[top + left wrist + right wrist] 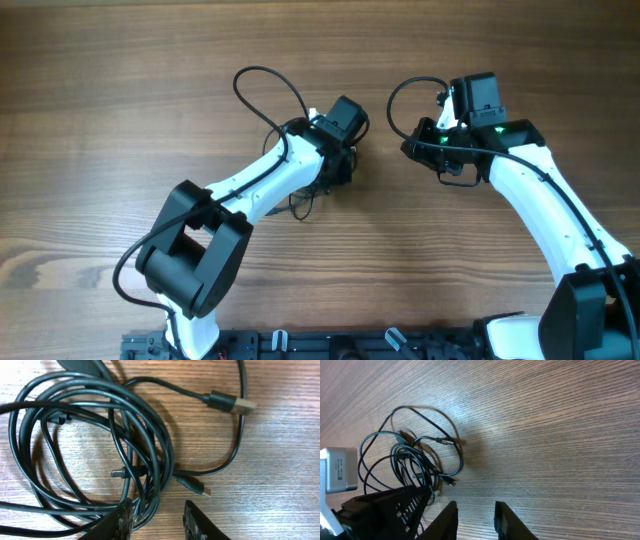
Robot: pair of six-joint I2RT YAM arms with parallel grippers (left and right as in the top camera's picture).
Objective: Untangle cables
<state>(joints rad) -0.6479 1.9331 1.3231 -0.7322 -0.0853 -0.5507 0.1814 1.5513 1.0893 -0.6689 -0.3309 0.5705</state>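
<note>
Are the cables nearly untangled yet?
Not really. Nothing looks done: the cables lie in one looped bundle, only a few plug ends poke free. The left gripper hovers over it, jaws open; the right gripper is open, holding nothing. All the separating is left.

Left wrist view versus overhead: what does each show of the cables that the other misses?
Only the left wrist view shows the plug ends, a large USB plug and small plugs, and the left fingers apart at the coil's edge. Only the overhead shows both arms, the left arm covering most of the pile. Both show the cables looped on the wooden table.
</note>
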